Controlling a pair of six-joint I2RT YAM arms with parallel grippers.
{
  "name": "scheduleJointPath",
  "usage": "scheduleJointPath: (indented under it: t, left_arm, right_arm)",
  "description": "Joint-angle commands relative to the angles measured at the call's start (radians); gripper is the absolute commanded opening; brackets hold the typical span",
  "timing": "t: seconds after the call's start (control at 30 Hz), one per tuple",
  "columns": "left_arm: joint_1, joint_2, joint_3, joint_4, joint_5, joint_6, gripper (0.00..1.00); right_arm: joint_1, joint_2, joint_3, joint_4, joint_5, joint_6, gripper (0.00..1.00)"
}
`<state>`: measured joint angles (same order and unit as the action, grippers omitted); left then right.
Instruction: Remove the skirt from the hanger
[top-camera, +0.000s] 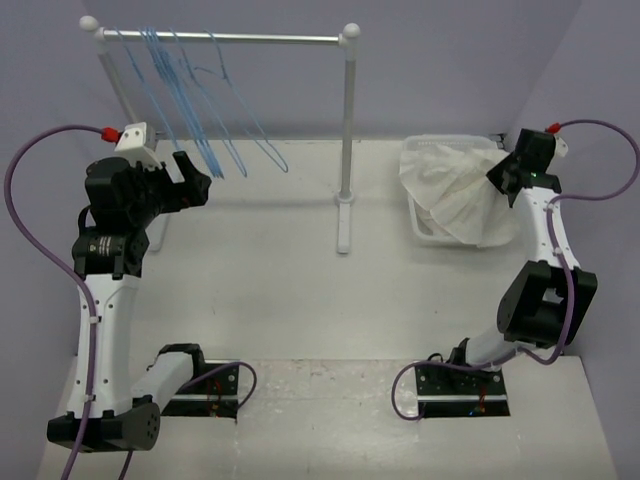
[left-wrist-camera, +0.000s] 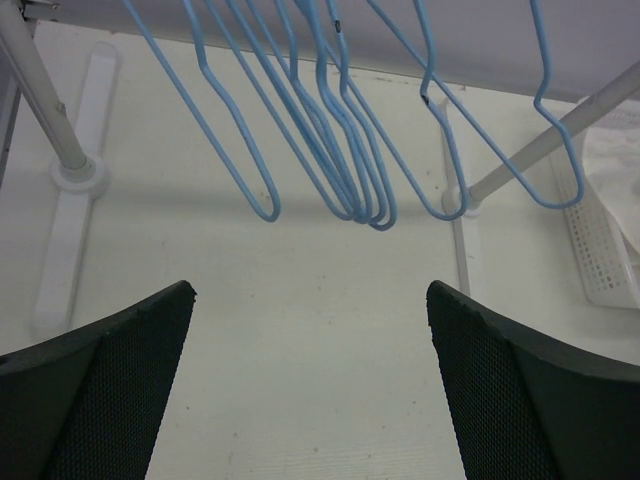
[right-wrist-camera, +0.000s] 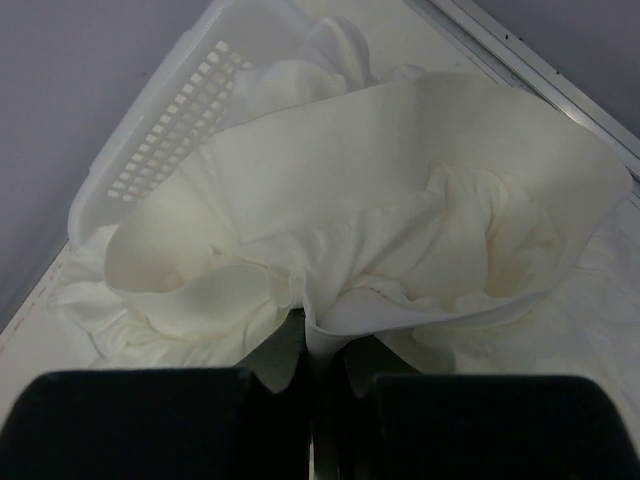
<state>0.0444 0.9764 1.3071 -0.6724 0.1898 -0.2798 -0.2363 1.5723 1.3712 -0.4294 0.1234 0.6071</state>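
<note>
The skirt (top-camera: 455, 195), a large white garment with gathered folds, lies heaped in and over a white basket (top-camera: 420, 228) at the back right. My right gripper (top-camera: 505, 172) is above it. In the right wrist view my right gripper (right-wrist-camera: 325, 350) is shut on a fold of the skirt (right-wrist-camera: 400, 170). Several bare light-blue wire hangers (top-camera: 200, 100) hang on the rail at the back left; none holds cloth. My left gripper (top-camera: 195, 178) is open and empty just below them. In the left wrist view the hangers (left-wrist-camera: 340, 130) hang above my left gripper (left-wrist-camera: 310, 290).
A white clothes rack with a rail (top-camera: 270, 39) and a right post (top-camera: 347, 130) stands across the back. Its feet (left-wrist-camera: 75, 190) rest on the table. The basket's slotted wall (right-wrist-camera: 170, 120) is close to the purple back wall. The skirt spills over the basket's front.
</note>
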Motion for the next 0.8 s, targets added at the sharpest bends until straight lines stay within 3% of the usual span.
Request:
scheduleJointPath:
  t: [0.0, 0.17, 0.27, 0.37, 0.6, 0.77]
  left_arm:
    - [0.000, 0.005, -0.020, 0.034, -0.016, -0.027, 1.00]
    - [0.000, 0.008, -0.031, 0.034, -0.020, -0.030, 1.00]
    - [0.000, 0.011, -0.035, 0.031, -0.026, -0.030, 1.00]
    - [0.000, 0.022, -0.034, 0.033, -0.027, -0.032, 1.00]
    - [0.000, 0.038, -0.042, 0.036, -0.052, -0.035, 1.00]
    - [-0.001, 0.042, -0.042, 0.040, -0.072, -0.038, 1.00]
  right_arm:
    - [0.006, -0.083, -0.003, 0.093, 0.091, 0.059, 0.00]
    - [0.008, -0.054, -0.021, 0.092, 0.140, 0.131, 0.00]
    - [0.041, 0.003, 0.018, 0.107, 0.076, 0.076, 0.00]
    - [0.109, 0.132, 0.103, 0.057, 0.107, 0.020, 0.00]
    - [0.153, 0.423, 0.241, -0.112, 0.041, 0.057, 0.00]
    - [0.153, 0.483, 0.328, -0.195, 0.035, 0.068, 0.00]
